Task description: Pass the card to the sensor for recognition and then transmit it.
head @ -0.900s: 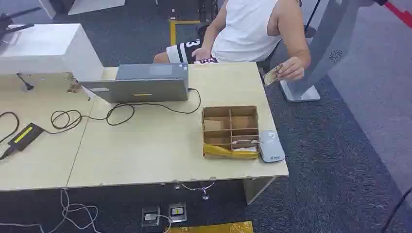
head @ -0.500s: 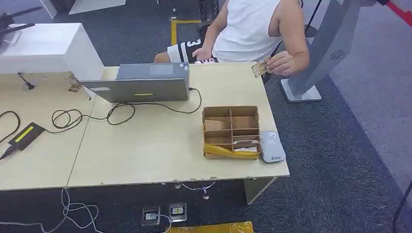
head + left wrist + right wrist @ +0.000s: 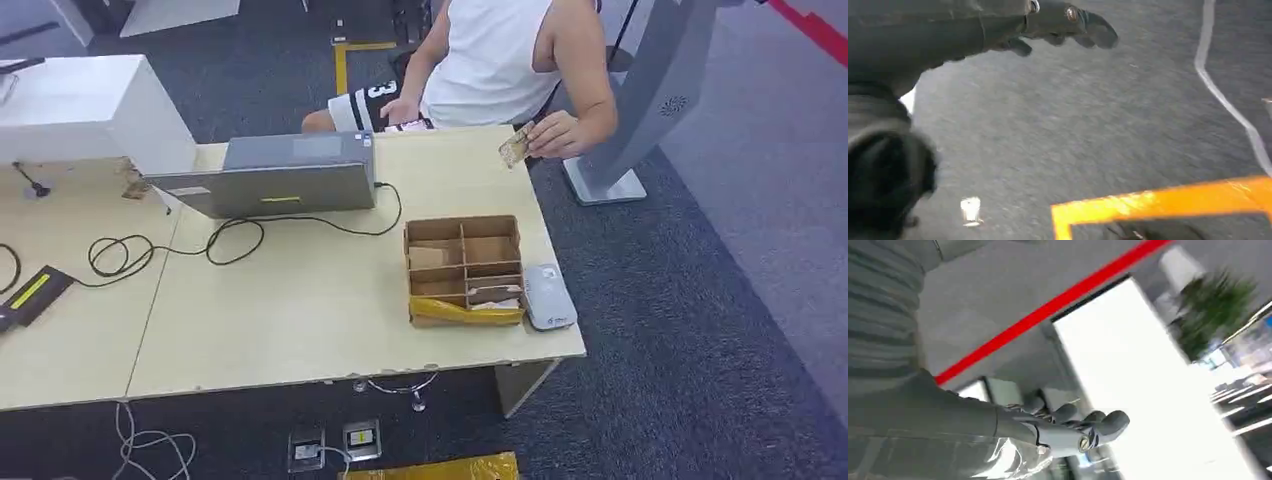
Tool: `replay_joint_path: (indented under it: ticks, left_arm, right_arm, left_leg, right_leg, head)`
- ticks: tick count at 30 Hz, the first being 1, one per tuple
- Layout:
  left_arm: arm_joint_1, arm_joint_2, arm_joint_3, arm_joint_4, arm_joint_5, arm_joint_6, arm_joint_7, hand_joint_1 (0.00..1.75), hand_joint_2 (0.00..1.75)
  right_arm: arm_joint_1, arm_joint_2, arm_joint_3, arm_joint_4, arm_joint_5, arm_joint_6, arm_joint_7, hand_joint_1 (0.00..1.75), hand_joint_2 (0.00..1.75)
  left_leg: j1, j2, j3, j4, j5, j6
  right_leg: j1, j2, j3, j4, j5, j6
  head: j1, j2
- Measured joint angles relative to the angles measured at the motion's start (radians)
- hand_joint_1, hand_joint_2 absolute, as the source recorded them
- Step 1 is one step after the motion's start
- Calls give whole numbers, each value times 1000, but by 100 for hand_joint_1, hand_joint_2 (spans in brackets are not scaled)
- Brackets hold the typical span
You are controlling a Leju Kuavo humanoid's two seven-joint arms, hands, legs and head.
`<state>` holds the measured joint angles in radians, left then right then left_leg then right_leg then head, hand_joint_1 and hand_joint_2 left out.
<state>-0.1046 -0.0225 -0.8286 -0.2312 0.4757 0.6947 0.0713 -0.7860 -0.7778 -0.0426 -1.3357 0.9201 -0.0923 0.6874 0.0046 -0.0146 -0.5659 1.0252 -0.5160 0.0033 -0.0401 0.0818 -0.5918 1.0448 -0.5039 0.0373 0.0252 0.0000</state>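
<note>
A person seated behind the table pinches a small yellowish card [image 3: 514,148] in one hand [image 3: 553,133] over the table's far right corner. The grey card sensor [image 3: 548,297] lies flat at the table's near right edge, touching the right side of a divided cardboard box [image 3: 462,262]. My left hand [image 3: 1063,25] hangs over dark carpet with its fingers stretched out and nothing in it. My right hand [image 3: 1073,432] has loosely bent, spread fingers and holds nothing, with a red line and a bright window behind it.
A grey laptop [image 3: 270,180] stands at the back of the wooden table [image 3: 300,310], with a black cable [image 3: 230,235] looping from it. A white box [image 3: 90,105] sits at the back left, a black device [image 3: 30,293] at the left edge. A grey stand [image 3: 600,185] rises right of the table.
The whole picture has slid left, so the camera has moved. The person's hand has brought the card leftward from beside the table to above its far right corner.
</note>
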Motion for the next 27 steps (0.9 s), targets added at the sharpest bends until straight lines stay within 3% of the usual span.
replay_joint_path:
  ticks: [4, 9, 19, 27]
  left_arm:
    - [2, -5, -1, -2, -20, 0, 0, 0, 0]
    - [11, -2, -2, -2, -37, -3, 0, 0, 0]
    - [11, -2, -15, -2, -36, -7, 13, 0, 0]
    - [10, 0, -33, -2, -29, -13, 24, 0, 0]
  right_arm:
    - [-6, -4, 211, -208, 46, -18, -2, 0, 175]
    - [-20, -3, 432, -337, 85, -17, 1, 0, 175]
    - [-37, 14, 673, -419, 102, 5, -9, 0, 175]
    - [-62, 93, 824, -411, 94, -13, -61, 0, 175]
  left_leg:
    - [2, -23, -7, 1, 9, 0]
    - [5, -38, 3, 1, 13, -3]
    - [5, -38, 3, 1, 13, -3]
    - [7, -38, 4, 1, 14, -5]
  right_leg:
    - [2, -23, -3, 1, 0, -1]
    - [5, -38, -4, 1, -2, -2]
    - [5, -39, -3, 1, -2, -3]
    - [6, -39, -3, 1, -2, -3]
  head:
    - [-5, 0]
    - [-5, 0]
    - [-4, 0]
    - [-4, 0]
